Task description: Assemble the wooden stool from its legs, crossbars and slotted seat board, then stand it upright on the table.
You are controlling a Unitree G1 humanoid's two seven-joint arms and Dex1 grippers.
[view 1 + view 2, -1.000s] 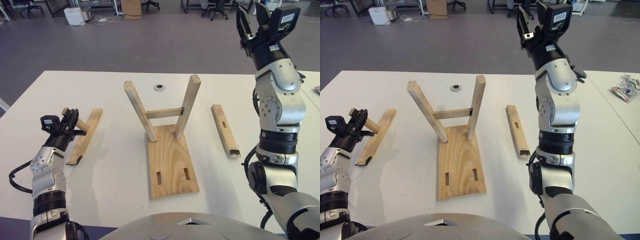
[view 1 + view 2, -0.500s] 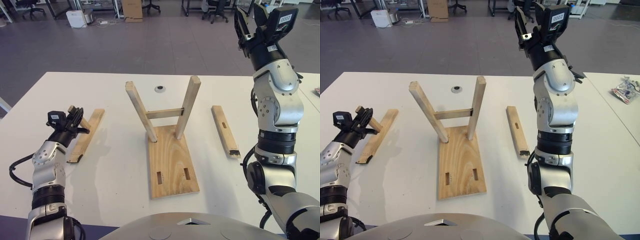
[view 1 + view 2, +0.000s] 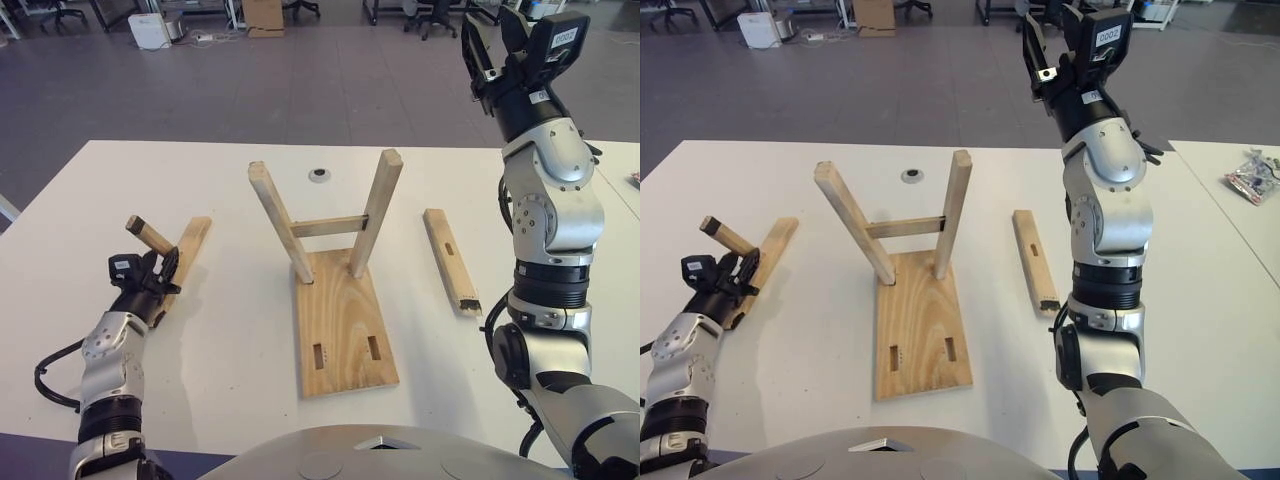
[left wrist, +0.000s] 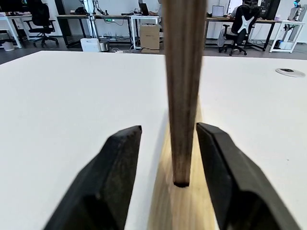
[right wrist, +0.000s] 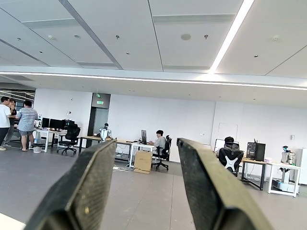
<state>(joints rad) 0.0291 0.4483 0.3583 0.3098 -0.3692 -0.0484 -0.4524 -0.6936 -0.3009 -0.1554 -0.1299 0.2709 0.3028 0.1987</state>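
Near left edge of table [image 3: 230, 340], left pincer [image 3: 160, 268] agape astride crossbar [image 4: 182, 96]; right pincer [image 5: 146, 143] agape, empty, aloft

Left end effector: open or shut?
Open: the left end effector has its fingers flanking the crossbar, a gap showing on each side.

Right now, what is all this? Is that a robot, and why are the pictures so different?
Yes, a robot with two arms. Two pictures come from cameras on its head, looking down at a white table. Two come from its wrists. On the table lies a seat board with two legs stuck in it. One loose leg lies to the right. A second leg on the left has a short stick poking up. The left tool is open around that stick. The right tool is up in the air, open and empty.
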